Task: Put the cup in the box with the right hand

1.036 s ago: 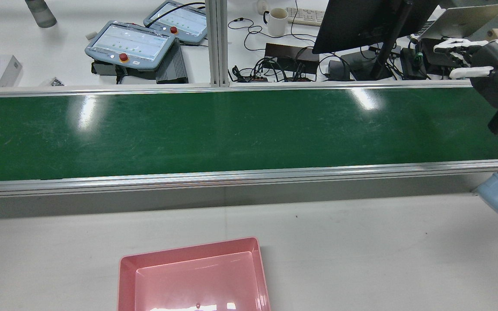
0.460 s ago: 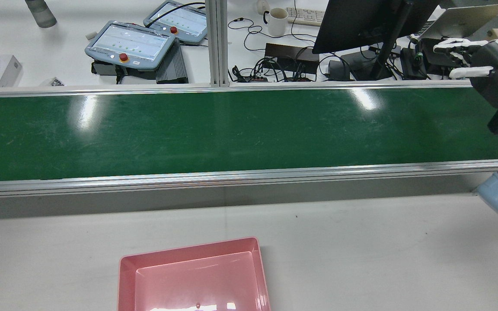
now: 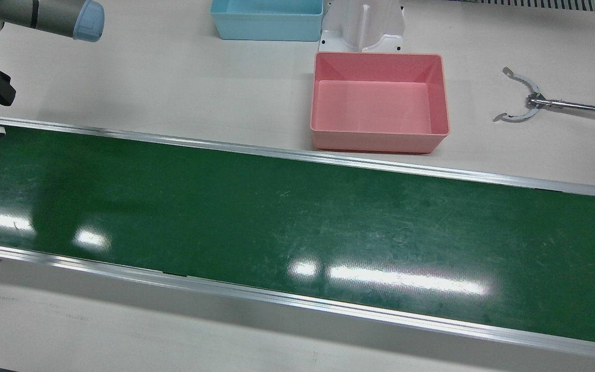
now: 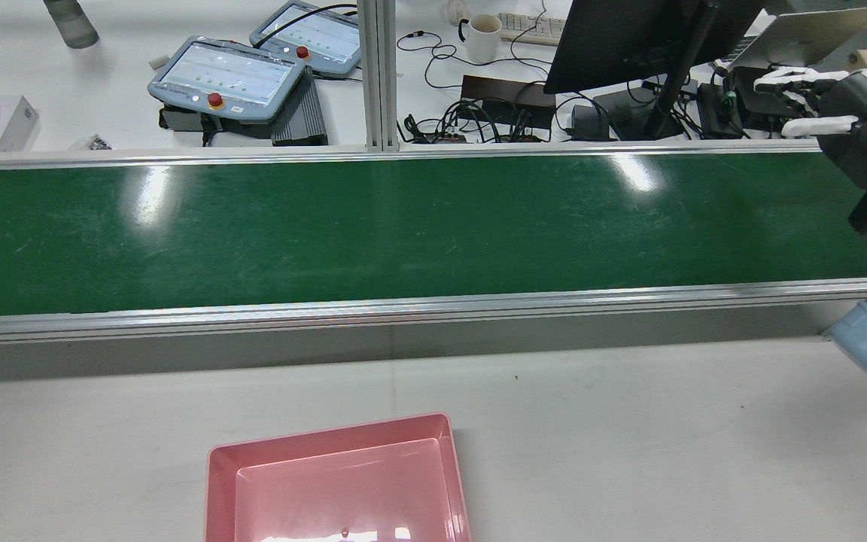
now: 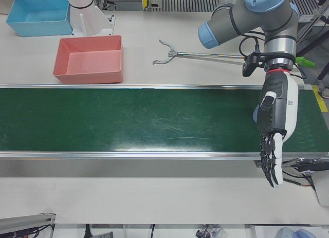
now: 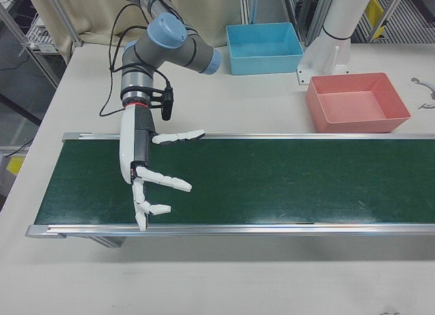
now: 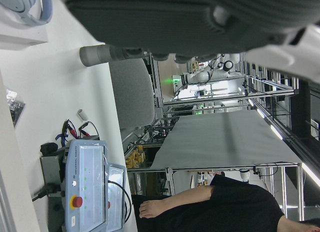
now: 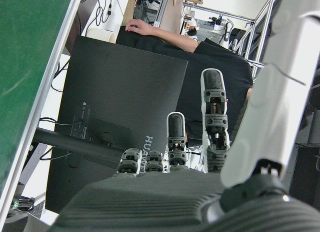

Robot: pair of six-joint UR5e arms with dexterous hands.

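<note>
Front view: the green conveyor belt runs bare across the table. The pink box sits on the table just beside the belt's rail on the pedestal side, nothing in it. A blue box is farther back, a metal reacher tool lies off to one side. Only a fingertip of my right hand shows at the edge. No cup seen.

Rear view: my right hand hangs at the far right edge over the belt's far rail, fingers spread, holding nothing. A white mug stands on the operators' desk beyond the belt; I cannot tell whether it is the task's cup. Two teach pendants lie there too.

Left-front view: my left hand points down over the belt's operator-side rail, fingers straight and apart, empty.

Right-front view: right hand above the belt near its end, well apart from the pink box, fingers splayed, nothing held.

Left hand view: operators' desk, a pendant, a person's arm.

Right hand view: my extended fingers before a black monitor; a person behind it.
</note>
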